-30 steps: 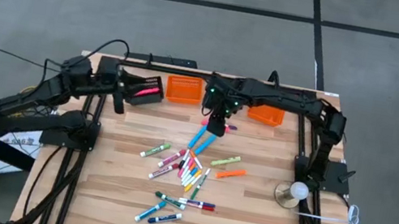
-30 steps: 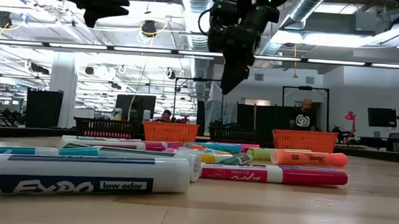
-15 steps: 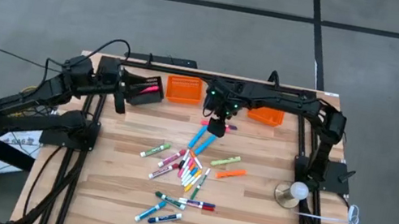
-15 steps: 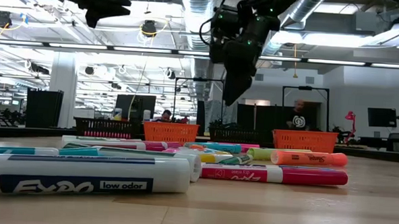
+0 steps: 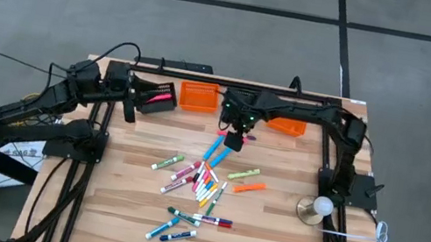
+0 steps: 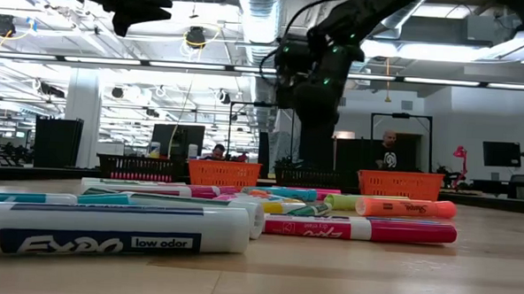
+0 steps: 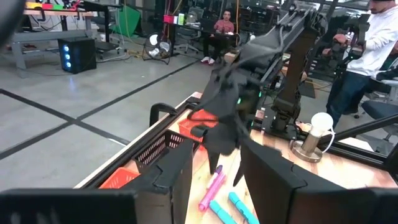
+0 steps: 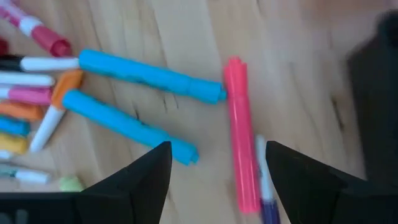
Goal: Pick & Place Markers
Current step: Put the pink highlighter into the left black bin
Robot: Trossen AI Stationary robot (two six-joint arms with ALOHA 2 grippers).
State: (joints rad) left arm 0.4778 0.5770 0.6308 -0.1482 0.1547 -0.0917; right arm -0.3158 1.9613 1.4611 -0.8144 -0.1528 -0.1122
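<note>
Many coloured markers [image 5: 203,183] lie loose on the wooden table [image 5: 283,240]. Two light-blue ones [image 8: 140,71] and a pink one [image 8: 239,149] lie apart from the pile, toward the far side. My right gripper [image 5: 232,140] points steeply down over them and is open. In the right wrist view its fingers [image 8: 149,177] stand on either side of the pink marker and a blue marker's end, touching neither. My left gripper [image 5: 135,94] waits level and open at the far left, above a black basket [image 5: 159,97].
Orange baskets [image 5: 198,96] [image 5: 288,125] and black ones stand in a row along the far edge. A white bulb on a round stand [image 5: 320,208] sits at the right. Bare wood lies near the front edge. People show in the room beyond the table.
My right gripper has come down toward the table over the pink and light-blue markers, tipping a little steeper. No marker has moved.
</note>
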